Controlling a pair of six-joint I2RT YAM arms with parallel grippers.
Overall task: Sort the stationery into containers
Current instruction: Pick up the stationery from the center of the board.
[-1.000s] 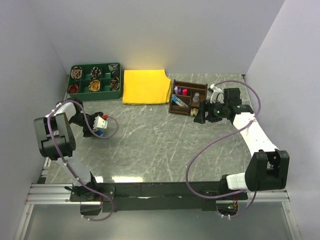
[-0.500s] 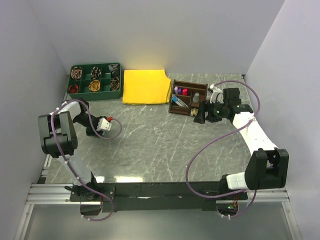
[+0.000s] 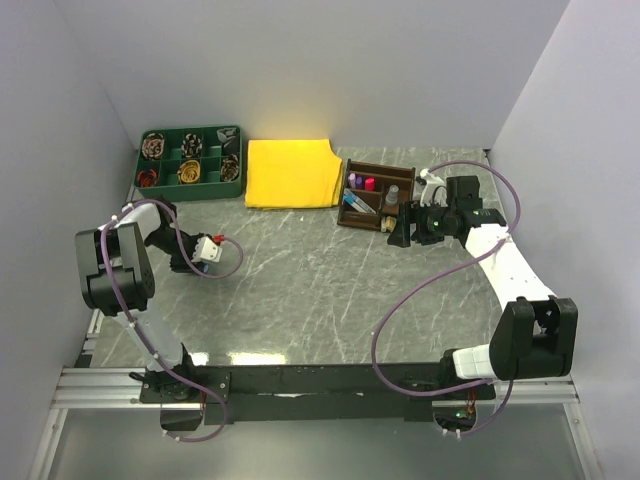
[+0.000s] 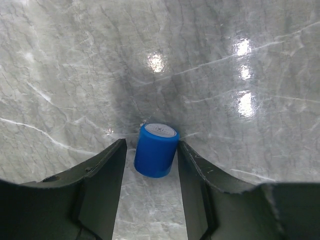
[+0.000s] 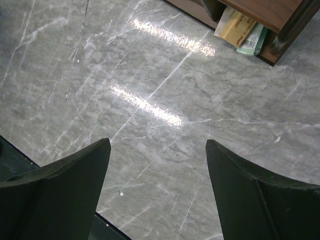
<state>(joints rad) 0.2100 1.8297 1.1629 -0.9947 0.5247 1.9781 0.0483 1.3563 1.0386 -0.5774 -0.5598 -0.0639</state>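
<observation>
A short blue-capped marker [image 4: 156,150] sits on the marble table between the tips of my left gripper [image 4: 151,145]. It touches the right finger [image 4: 192,165], and a small gap shows at the left finger [image 4: 107,167]. The jaws stand open around it. In the top view this gripper [image 3: 204,252] is at the left of the table. The dark brown organiser [image 3: 375,195] holds several markers. My right gripper [image 3: 401,232] hovers just in front of it, open and empty [image 5: 158,143]. The organiser's corner [image 5: 272,15] shows a tan block [image 5: 234,27] and a green block [image 5: 252,44].
A green divided tray [image 3: 190,163] with coiled round items stands at the back left. A flat yellow cloth [image 3: 292,172] lies beside it. White walls close in the left, back and right sides. Purple cables loop from both arms.
My left arm has changed its pose and its wrist has shifted slightly; the gripper stays by the blue marker. The right gripper has hardly moved.
</observation>
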